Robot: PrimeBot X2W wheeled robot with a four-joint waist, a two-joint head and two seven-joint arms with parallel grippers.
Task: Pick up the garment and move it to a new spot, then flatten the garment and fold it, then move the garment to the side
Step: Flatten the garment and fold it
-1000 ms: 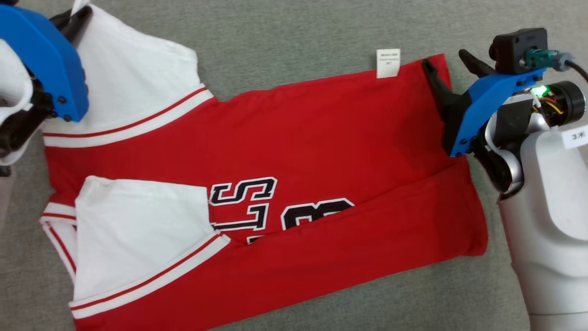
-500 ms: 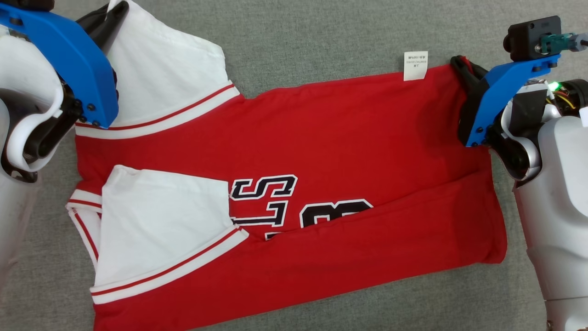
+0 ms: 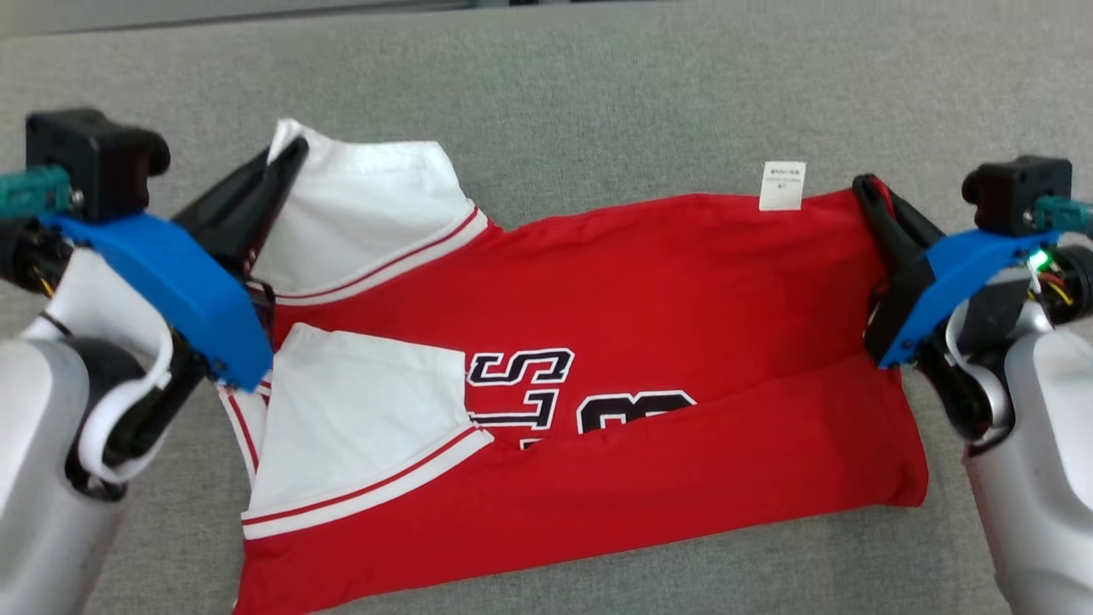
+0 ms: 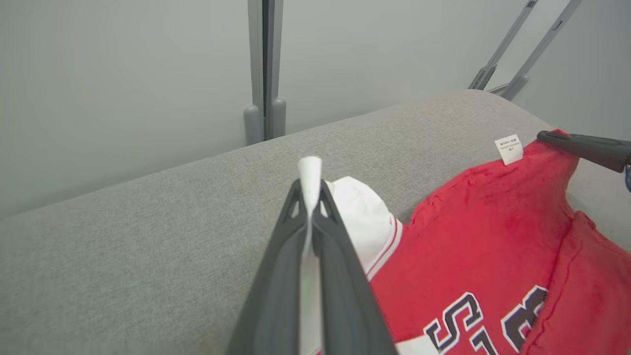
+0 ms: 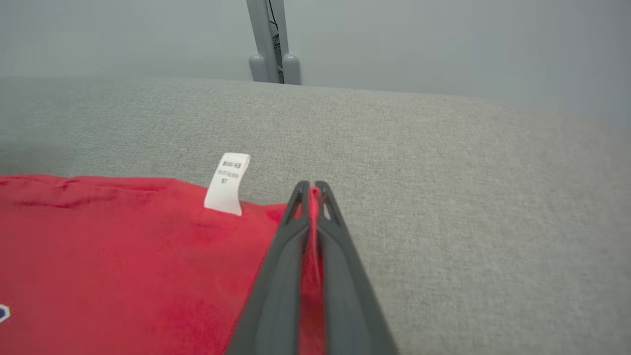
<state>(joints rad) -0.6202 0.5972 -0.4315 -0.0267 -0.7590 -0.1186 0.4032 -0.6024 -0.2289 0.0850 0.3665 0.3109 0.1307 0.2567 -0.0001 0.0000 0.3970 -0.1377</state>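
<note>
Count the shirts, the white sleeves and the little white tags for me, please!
Red cloth jersey with black-and-white letters: 1
White short sleeves with red-striped trim: 2
Small white rectangular cloth label: 1
Total: 4

Head overhead; wrists low along garment (image 3: 683, 282)

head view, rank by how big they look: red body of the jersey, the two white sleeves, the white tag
1. red body
2. near white sleeve, folded onto the red
3. far white sleeve, looks slightly smaller, but the left gripper hides part, so unsure
4. white tag, smallest by far
</note>
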